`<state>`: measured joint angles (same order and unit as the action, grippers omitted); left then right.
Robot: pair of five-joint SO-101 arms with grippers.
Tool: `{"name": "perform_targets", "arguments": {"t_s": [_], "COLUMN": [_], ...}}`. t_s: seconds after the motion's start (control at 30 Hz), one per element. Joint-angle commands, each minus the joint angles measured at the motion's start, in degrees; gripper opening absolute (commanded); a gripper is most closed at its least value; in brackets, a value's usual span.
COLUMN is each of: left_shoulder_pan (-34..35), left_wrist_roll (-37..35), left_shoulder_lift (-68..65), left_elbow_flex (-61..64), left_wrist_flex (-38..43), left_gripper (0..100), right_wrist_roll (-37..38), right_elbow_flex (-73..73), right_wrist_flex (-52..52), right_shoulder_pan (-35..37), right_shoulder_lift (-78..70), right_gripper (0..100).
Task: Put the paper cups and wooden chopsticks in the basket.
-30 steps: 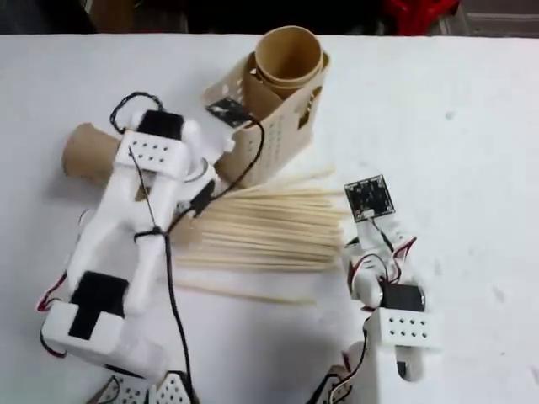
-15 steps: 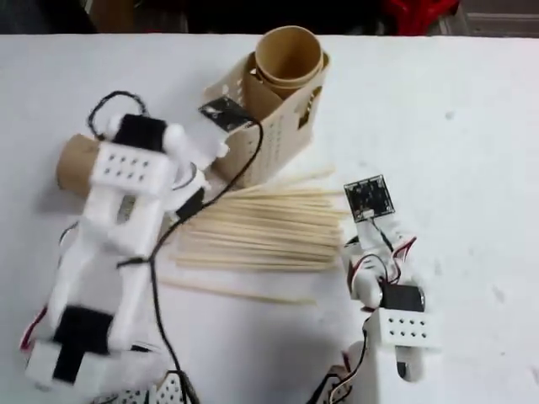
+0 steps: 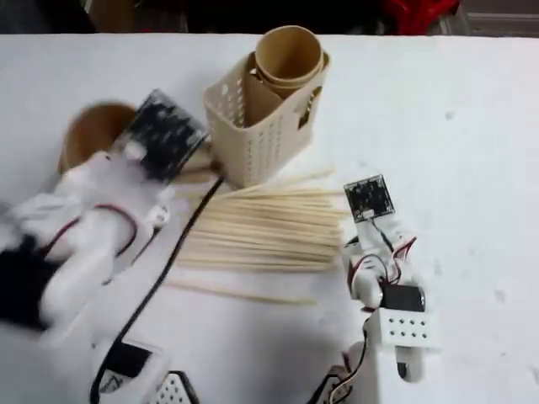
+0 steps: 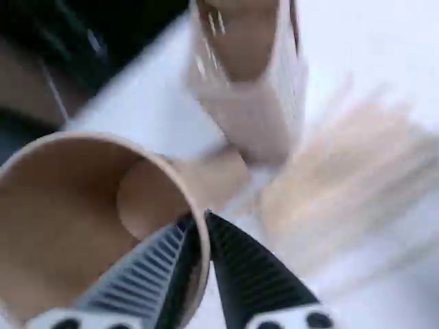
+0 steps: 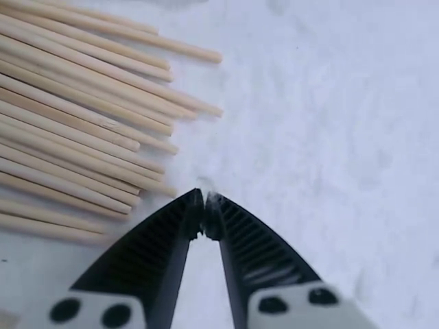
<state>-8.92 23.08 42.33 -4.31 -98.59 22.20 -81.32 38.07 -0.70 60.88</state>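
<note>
Toward the far left of the surface (image 3: 472, 126), just left of the basket (image 3: 265, 139), the left gripper (image 4: 200, 229) is clamped on the wall of a paper cup (image 3: 91, 135). One finger is inside the mouth and one outside, pinching at the rim. The cup is probably very light and thin-walled. It should lift with no effort, but a hard squeeze could dent its side, and a hold on one edge may let it tilt. The rolled rim looks like the stiffest part, so that pinch seems a sound choice.

A second cup (image 3: 289, 55) stands in the far end of the basket. The wooden chopsticks (image 3: 269, 227) lie in a loose, flat bundle on the surface, just on the near side of the basket. They are likely stiff, light and smooth, so single sticks may roll or slip free. Taking several across their middle seems best. The right gripper (image 5: 204, 205) has its fingers together with nothing between them, just beside the right-hand tips of the bundle.
</note>
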Motion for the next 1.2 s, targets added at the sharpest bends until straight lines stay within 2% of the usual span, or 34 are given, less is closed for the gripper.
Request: {"name": "perform_targets", "arguments": {"t_s": [0.0, 0.1, 0.23, 0.37, 0.6, 0.73, 0.93, 1.17], "left_shoulder_pan": [-4.18, -5.76, -9.45, -11.12, -10.68, -10.86, -11.03, -13.14], "left_wrist_roll": [-4.57, -7.91, -8.26, -8.18, -8.18, -8.09, -8.35, -8.44], "left_shoulder_lift": [-0.92, -7.60, -19.12, -31.87, -54.02, -62.90, -70.73, -72.31], "left_elbow_flex": [-8.97, -10.29, -14.42, -25.32, -43.34, -52.66, -62.42, -70.86], "left_wrist_flex": [9.76, 19.69, 31.21, 34.81, 33.58, 29.54, 22.68, 15.21], "left_gripper": [2, 2, 2, 2, 2, 2, 2, 2], "right_wrist_roll": [0.53, 0.53, 0.53, 0.53, 0.53, 0.53, 0.53, 0.53], "right_elbow_flex": [0.35, 0.35, 0.35, 0.35, 0.35, 0.35, 0.35, 0.35], "right_wrist_flex": [-1.01, -1.01, -1.01, -1.01, -1.01, -1.01, -1.10, -1.10], "right_shoulder_pan": [0.31, 0.31, 0.31, 0.31, 0.31, 0.31, 0.31, 0.31], "right_shoulder_lift": [0.75, 0.75, 0.66, 0.57, 0.66, 0.66, 0.66, 0.66], "right_gripper": [1.8, 1.8, 1.8, 1.8, 1.8, 1.8, 1.8, 1.8]}}
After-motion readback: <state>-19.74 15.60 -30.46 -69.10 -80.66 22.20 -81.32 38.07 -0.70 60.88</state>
